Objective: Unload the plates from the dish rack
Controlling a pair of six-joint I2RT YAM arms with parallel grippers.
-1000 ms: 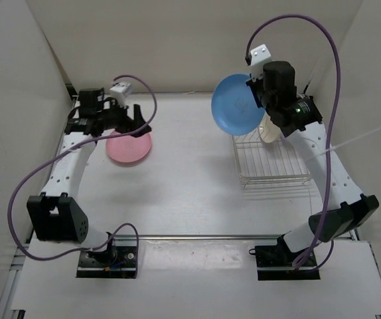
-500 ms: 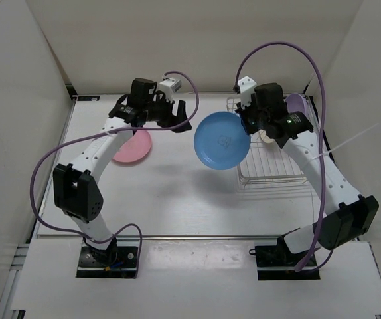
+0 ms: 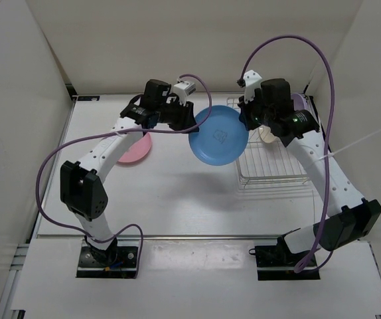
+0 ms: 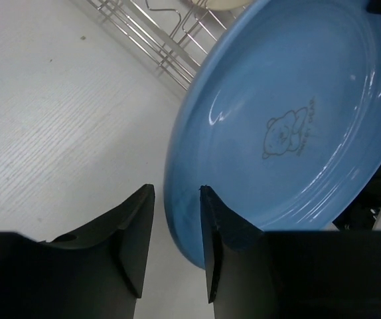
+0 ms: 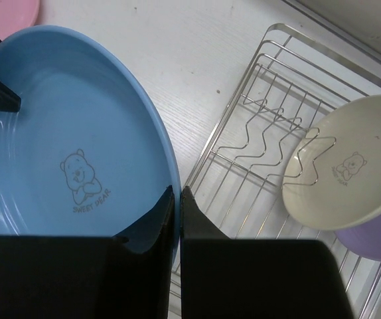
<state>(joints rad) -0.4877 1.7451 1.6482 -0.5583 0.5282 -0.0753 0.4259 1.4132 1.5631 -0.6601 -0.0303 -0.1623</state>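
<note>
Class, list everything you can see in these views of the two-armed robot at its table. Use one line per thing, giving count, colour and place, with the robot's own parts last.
Round blue plastic plate: one, blue, held in the air between the two arms.
Round pink plastic plate: one, pink, flat on the table at the left, partly under the left arm.
Round cream-white plastic plate: one, cream, standing among the rack's prongs.
Round lavender plastic plate: one, lavender, in the rack beside the cream one.
Silver wire dish rack: one, silver, on the table at the right.
White table: one, white, under everything.
Purple cables: two, purple, one looping off each arm.
Left gripper: one, black, open around the blue plate's rim.
Right gripper: one, black, shut on the blue plate's rim.
</note>
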